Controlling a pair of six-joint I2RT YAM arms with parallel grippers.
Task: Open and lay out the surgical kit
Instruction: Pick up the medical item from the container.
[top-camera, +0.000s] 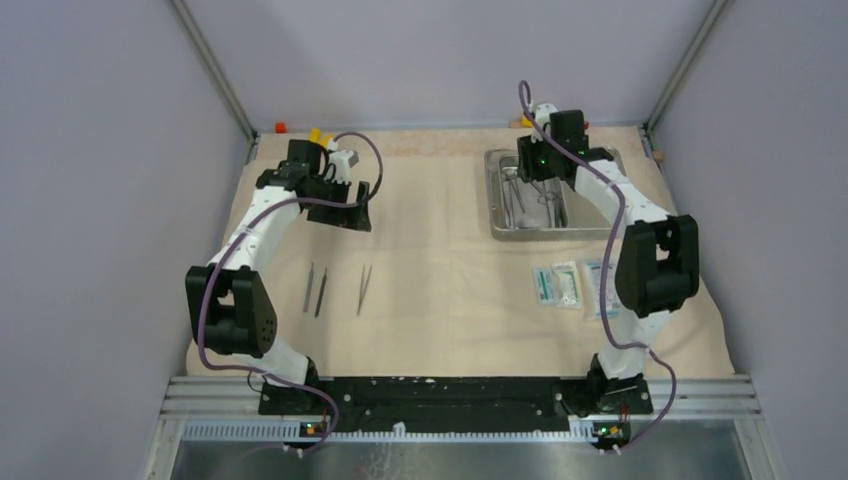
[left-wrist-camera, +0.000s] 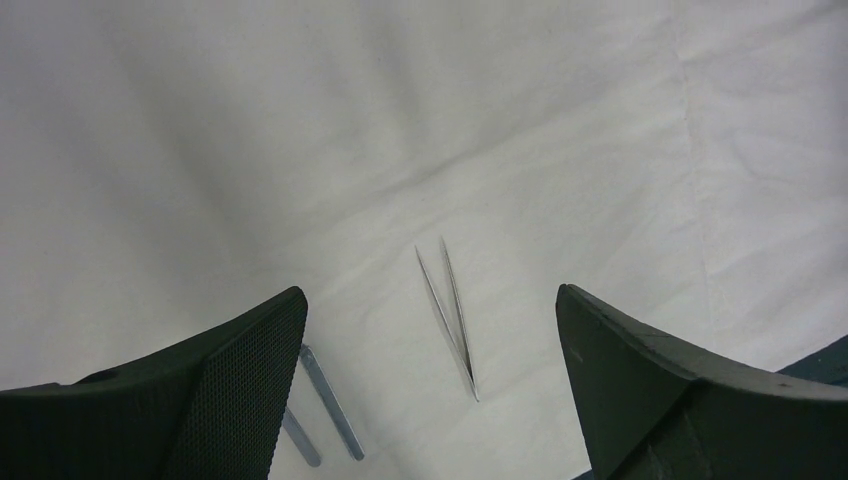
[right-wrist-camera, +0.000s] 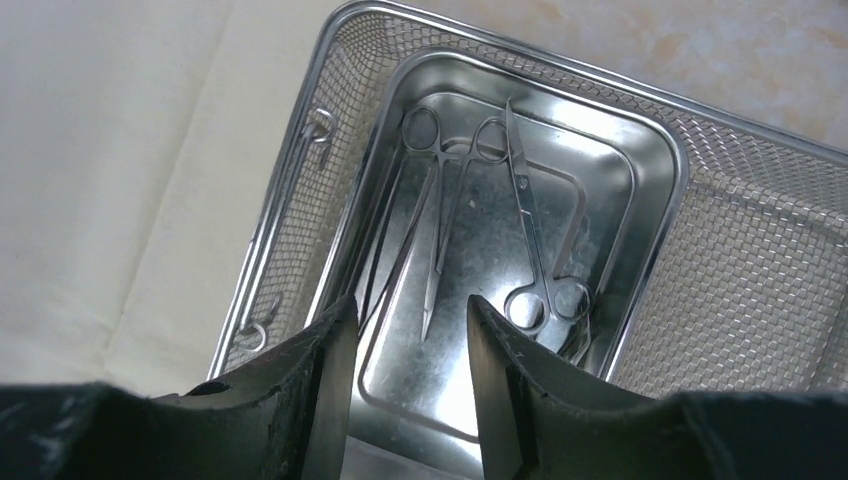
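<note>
Both are hanging empty as I'm watching: left hand gaping wide over the tweezers, right hand half-open above the scissors in the tray.

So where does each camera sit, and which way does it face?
Top: fixed above and behind, looking down on the cloth; left arm and right arm show whole.
Left wrist: on the left arm, looking down at tweezers; its open fingers frame them.
Right wrist: on the right arm, looking into the tray; its fingers show.
Shared: top also shows tweezers and tray.
</note>
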